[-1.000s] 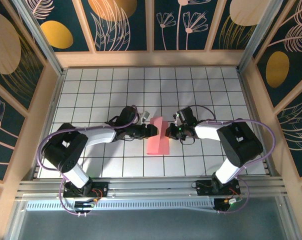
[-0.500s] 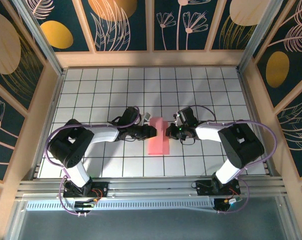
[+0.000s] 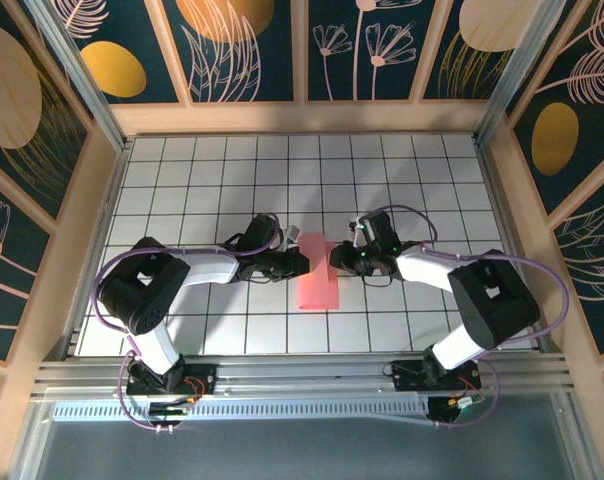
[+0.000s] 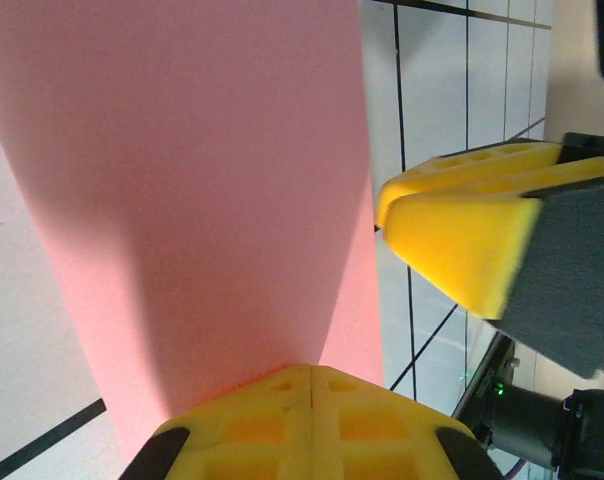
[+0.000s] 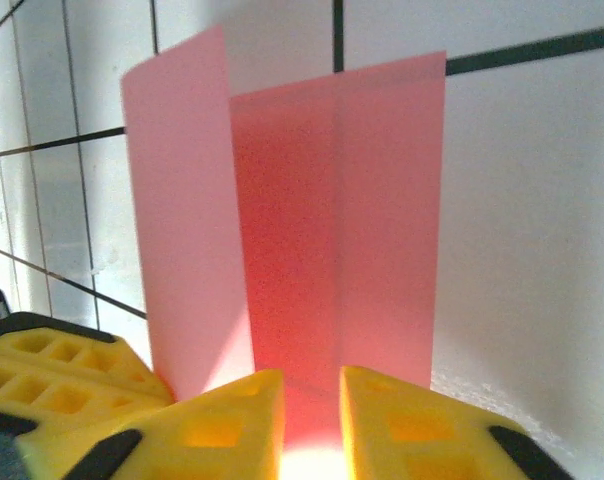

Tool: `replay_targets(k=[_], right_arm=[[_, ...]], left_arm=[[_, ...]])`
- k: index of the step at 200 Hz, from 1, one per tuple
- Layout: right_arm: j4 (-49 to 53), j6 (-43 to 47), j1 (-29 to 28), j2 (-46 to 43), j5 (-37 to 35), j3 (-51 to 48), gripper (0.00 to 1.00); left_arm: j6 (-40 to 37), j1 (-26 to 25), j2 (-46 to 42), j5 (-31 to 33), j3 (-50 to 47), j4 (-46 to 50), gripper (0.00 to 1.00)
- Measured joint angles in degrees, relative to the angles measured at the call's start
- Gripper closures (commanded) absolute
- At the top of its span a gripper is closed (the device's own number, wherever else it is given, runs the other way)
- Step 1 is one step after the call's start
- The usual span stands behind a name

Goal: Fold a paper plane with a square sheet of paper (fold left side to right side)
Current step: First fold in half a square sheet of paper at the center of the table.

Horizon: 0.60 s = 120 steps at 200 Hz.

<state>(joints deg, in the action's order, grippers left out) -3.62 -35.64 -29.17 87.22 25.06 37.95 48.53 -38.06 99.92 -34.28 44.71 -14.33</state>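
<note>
The square sheet of paper (image 3: 319,285) is salmon pink and lies mid-table as a long folded strip; no paper plane is in view. My left gripper (image 3: 302,262) is at the strip's left edge, shut on the paper there. In the left wrist view the paper (image 4: 202,180) rises straight out of the closed yellow tips of the left gripper (image 4: 310,372). My right gripper (image 3: 339,262) faces it from the right. In the right wrist view the right gripper (image 5: 312,400) stands open by a narrow gap, with the paper (image 5: 332,230) lying in that gap and its left flap upright.
White grid-tiled table (image 3: 202,180) with wooden walls (image 3: 302,118) round it and a metal rail (image 3: 282,375) along the near edge. The two grippers nearly meet: the right gripper's finger (image 4: 452,240) shows close by in the left wrist view.
My left gripper came down a little at the paper's left edge and shut on it. The right gripper, shut before, has opened slightly. The strip lies in about the same place.
</note>
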Motion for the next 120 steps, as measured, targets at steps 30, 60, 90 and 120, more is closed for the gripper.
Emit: replay_targets(k=[30, 60, 90, 120], right_arm=[[-1.7, 0.7, 2.0, -4.9, 2.0, -2.7, 0.55], [-5.8, 0.0, 3.3, -6.2, 6.7, -6.0, 0.48], [-9.5, -0.9, 2.8, -5.1, 10.2, -7.0, 0.46], [-13.6, -1.6, 1.9, -2.1, 12.4, -7.0, 0.46]], left_arm=[[0.0, 0.0, 0.0, 0.3, 0.0, 0.0, 1.00], [0.0, 0.0, 0.0, 0.3, 0.0, 0.0, 1.00], [-0.1, 0.0, 0.0, 0.3, 0.0, 0.0, 1.00], [-0.4, 0.0, 0.0, 0.3, 0.2, 0.1, 1.00]])
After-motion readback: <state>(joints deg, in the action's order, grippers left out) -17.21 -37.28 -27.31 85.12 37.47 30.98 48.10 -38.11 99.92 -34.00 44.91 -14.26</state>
